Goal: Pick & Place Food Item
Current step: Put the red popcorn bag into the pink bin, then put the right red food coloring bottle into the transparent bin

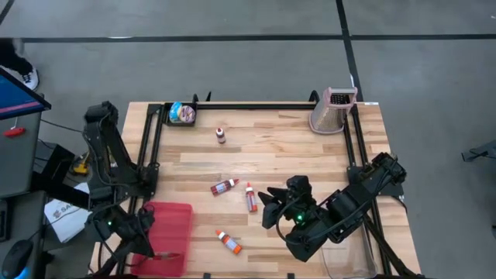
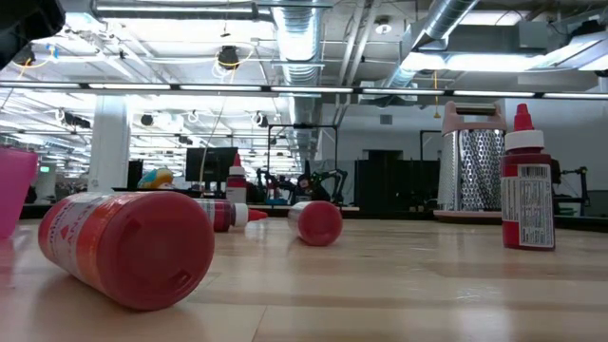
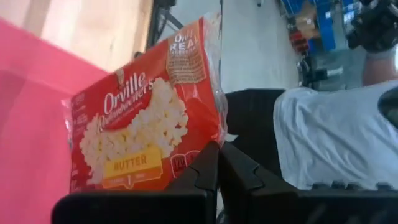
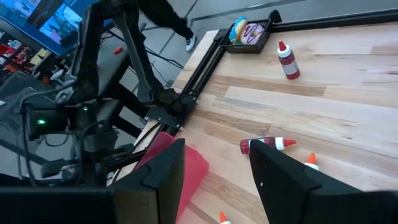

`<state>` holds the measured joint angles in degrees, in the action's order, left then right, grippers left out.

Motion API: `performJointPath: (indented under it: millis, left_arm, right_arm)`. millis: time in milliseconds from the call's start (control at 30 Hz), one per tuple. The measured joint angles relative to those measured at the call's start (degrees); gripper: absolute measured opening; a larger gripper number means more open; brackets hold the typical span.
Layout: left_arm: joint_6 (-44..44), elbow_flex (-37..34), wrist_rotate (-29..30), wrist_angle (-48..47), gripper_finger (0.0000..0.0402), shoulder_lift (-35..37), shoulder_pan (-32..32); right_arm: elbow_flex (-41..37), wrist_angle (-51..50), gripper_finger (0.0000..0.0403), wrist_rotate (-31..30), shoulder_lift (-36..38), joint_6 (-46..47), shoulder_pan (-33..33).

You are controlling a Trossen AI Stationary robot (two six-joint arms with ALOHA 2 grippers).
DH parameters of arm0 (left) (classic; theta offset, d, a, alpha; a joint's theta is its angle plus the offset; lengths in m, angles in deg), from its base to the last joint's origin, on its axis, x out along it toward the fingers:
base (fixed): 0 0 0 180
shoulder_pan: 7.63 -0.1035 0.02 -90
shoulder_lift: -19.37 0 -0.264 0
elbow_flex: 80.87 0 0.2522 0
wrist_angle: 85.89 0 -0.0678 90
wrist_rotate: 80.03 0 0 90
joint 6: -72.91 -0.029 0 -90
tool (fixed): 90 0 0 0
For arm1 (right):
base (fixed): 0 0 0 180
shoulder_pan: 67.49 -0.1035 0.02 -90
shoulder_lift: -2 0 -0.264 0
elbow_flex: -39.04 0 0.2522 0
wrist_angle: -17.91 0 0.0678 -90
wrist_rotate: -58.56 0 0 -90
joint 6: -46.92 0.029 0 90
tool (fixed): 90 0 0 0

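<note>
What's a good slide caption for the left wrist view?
Left gripper, shut, holding a butter popcorn bag over the pink bin.

Grey floor [image 1: 232, 19], ceiling ducts [image 2: 304, 38]

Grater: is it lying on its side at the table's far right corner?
No. In the high view the grater stands upright at the far right corner of the table, narrow top up.
</note>
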<state>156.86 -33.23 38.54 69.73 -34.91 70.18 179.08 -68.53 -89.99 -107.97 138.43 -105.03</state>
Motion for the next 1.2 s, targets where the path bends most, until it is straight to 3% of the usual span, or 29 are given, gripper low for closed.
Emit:
performJointPath:
  millis: [333,767,967,1200]
  left_arm:
    - [3.52,-3.51,5.02,-1.76,0.0019,0.66,1.02]
    - [3.3,-3.55,6.45,-18.24,0.0178,11.79,0.99]
    - [-2.94,-3.57,11.58,-24.15,0.022,19.88,0.6]
    - [-12.11,-3.57,14.85,-24.1,0.0223,25.24,-3.82]
  right_arm:
    - [0.0,0.57,0.0172,1.4,0.0,0.0,0.0]
    - [0.0,1.44,0.0172,1.69,0.0,0.0,0.0]
    - [0.0,1.42,0.0172,1.69,0.0,0.0,0.0]
    - [0.0,1.42,0.0172,1.71,0.0,0.0,0.11]
